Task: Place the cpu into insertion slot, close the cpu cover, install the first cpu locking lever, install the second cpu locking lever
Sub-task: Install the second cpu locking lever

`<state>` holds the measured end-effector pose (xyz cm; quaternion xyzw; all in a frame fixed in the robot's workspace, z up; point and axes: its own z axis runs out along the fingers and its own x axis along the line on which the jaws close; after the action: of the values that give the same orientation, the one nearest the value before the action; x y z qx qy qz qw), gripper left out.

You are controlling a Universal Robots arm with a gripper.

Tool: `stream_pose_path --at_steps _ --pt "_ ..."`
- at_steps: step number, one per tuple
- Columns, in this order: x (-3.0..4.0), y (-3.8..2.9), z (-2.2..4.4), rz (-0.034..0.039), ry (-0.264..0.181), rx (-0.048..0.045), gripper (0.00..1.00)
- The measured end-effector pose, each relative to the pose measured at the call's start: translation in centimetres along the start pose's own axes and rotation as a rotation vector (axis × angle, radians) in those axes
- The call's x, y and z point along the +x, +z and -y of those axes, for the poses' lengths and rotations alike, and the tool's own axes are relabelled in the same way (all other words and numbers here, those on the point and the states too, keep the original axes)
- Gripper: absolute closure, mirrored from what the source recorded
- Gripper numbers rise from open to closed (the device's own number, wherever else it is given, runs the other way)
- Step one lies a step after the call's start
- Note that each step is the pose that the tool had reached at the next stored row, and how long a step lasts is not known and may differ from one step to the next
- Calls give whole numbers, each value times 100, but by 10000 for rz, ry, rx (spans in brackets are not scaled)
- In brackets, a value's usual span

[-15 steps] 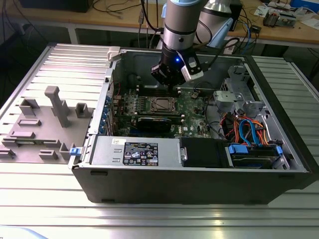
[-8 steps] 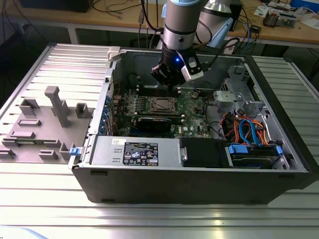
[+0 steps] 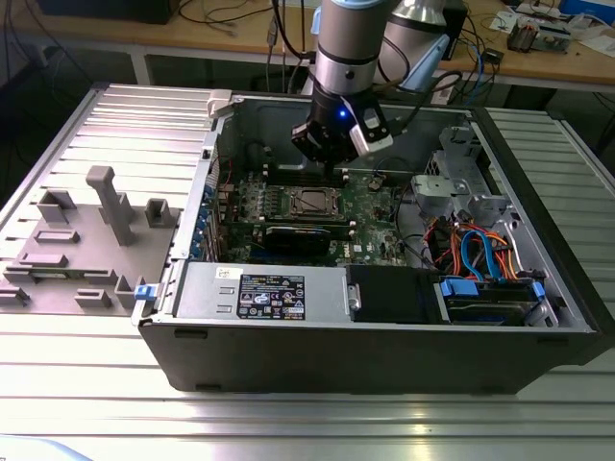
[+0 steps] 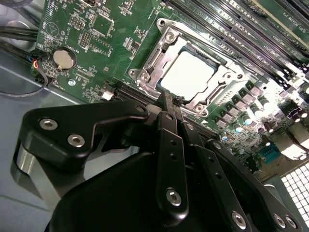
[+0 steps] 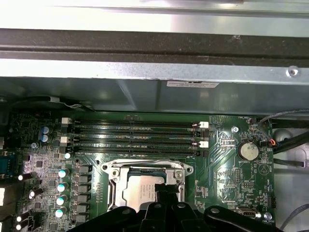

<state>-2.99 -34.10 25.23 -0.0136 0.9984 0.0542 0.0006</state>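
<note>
The cpu (image 4: 192, 73) lies flat in the insertion slot (image 3: 309, 200) on the green board, its silver top bright in both wrist views (image 5: 136, 192). The cpu cover (image 4: 150, 57) is a silvery frame lying down around the chip, also seen as the cpu cover (image 5: 114, 186) in the first wrist view. My gripper (image 4: 168, 98) hangs just above one edge of the socket with its black fingers shut together and nothing between them. In the exterior view the gripper (image 3: 332, 169) sits over the back of the socket. I cannot make out how the locking levers stand.
The open computer case (image 3: 192, 317) lies on a ribbed metal table. A black graphics card (image 3: 303, 235) sits in front of the socket, memory slots (image 5: 135, 135) behind it, and a coin battery (image 5: 248, 151) to one side. Drive bays with blue and orange cables (image 3: 476, 259) fill the exterior view's right. A grey fixture block (image 3: 86, 240) stands at its left.
</note>
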Motion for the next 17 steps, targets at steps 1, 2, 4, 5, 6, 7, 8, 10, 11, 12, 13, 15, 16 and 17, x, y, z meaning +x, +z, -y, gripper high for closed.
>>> stream_pose_path --at_steps 1,2,4,5,6,7,8,10,11,12,13,15,16,17 --pt "0 -9 -1 1 0 0 89" --pt "0 -15 -2 1 0 -1 89" --pt "0 -16 -2 2 -1 -4 89" --pt "0 -16 -2 2 -1 -3 89" --pt "0 -18 -2 0 0 0 89" --pt "0 -18 -2 1 0 -2 89" --pt "0 -18 -2 1 -1 -2 89" --pt "0 -20 1 -1 -1 1 89" --pt "0 -20 5 -1 -2 0 89" --pt "0 -20 9 0 -2 0 89" --pt "0 -20 16 0 -1 -1 89" --pt "1 -22 32 0 -1 -1 89" --pt "1 -22 34 1 0 -1 89" --pt "1 -22 35 1 1 -1 89"
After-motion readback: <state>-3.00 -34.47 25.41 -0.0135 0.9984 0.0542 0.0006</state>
